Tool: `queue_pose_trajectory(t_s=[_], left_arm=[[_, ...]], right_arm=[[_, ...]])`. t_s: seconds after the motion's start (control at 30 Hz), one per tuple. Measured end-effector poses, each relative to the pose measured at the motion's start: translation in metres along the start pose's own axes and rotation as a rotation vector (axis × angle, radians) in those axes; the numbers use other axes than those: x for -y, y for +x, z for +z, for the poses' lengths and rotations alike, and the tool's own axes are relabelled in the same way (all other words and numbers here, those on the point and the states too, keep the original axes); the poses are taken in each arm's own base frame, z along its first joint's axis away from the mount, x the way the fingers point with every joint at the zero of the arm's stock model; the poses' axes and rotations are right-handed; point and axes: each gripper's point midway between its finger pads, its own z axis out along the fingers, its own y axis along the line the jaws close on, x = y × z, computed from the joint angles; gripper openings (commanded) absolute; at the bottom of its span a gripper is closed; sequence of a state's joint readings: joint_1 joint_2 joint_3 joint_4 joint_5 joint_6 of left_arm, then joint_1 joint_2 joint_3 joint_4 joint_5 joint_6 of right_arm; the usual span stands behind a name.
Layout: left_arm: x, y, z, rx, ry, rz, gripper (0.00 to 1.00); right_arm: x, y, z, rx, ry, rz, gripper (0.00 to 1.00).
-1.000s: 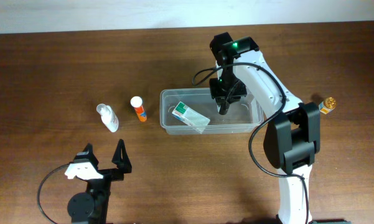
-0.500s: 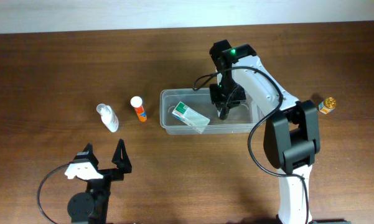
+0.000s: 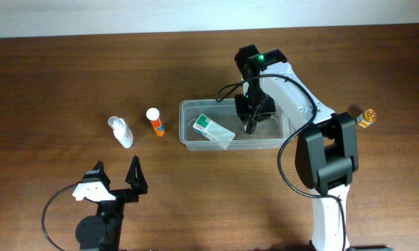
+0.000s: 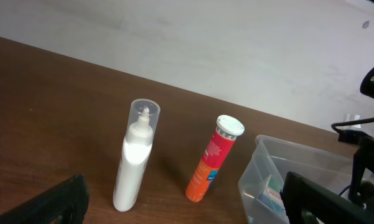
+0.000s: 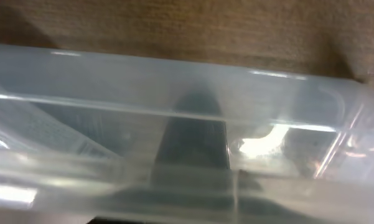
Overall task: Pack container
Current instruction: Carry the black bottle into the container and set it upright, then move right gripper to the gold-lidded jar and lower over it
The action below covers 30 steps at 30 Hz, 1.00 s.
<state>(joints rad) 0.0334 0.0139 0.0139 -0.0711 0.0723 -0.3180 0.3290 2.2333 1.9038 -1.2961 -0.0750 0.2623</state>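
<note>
The container (image 3: 272, 138) is a clear rectangular tub at the table's middle, with a white-and-green box (image 3: 212, 129) lying in its left half. It also shows in the left wrist view (image 4: 261, 168) and fills the right wrist view (image 5: 174, 81). My right gripper (image 3: 250, 123) reaches down into the tub, right of the box. In the right wrist view one dark finger (image 5: 196, 146) shows blurred through the plastic wall, so its opening is unclear. My left gripper (image 3: 116, 178) is open and empty near the front left, its fingers wide apart in the left wrist view (image 4: 190, 208).
A white bottle with a clear cap (image 3: 120, 132) (image 4: 135, 158) and an orange tube with a white cap (image 3: 155, 122) (image 4: 213, 160) lie left of the tub. A small amber bottle (image 3: 364, 118) lies at the far right, beside the right arm's elbow.
My right gripper has moved a little lower and nearer, deeper into the tub. The left arm and the loose items have not moved.
</note>
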Motion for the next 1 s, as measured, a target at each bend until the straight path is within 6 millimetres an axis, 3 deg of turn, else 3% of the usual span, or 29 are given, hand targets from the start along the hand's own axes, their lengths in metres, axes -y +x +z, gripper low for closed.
queue_pose_trajectory(t_s=[0.1,0.23,0.37,0.47,0.6,0.77,0.93,1.0], left_arm=[[0.000,0.000,0.000,0.000,0.000,0.000,0.99],[0.000,0.000,0.000,0.000,0.000,0.000,0.99],[0.000,0.000,0.000,0.000,0.000,0.000,0.99],[0.000,0.000,0.000,0.000,0.000,0.000,0.99],[0.000,0.000,0.000,0.000,0.000,0.000,0.99],[0.000,0.000,0.000,0.000,0.000,0.000,1.00],[0.000,0.000,0.000,0.000,0.000,0.000,0.99],[0.000,0.000,0.000,0.000,0.000,0.000,0.99]], right_arm=[[-0.001,0.001,-0.012,-0.006,0.001,0.000,0.40],[-0.004,-0.004,-0.043,0.025,-0.006,-0.012,0.44],[-0.004,-0.009,-0.089,0.091,-0.011,-0.033,0.46],[0.007,-0.009,-0.124,0.141,0.014,-0.049,0.50],[0.040,-0.018,-0.160,0.243,0.050,-0.032,0.52],[0.114,-0.020,-0.178,0.281,0.088,0.104,0.53],[0.192,-0.012,-0.182,0.281,0.105,0.273,0.98],[0.216,-0.006,-0.181,0.272,0.101,0.327,0.98]])
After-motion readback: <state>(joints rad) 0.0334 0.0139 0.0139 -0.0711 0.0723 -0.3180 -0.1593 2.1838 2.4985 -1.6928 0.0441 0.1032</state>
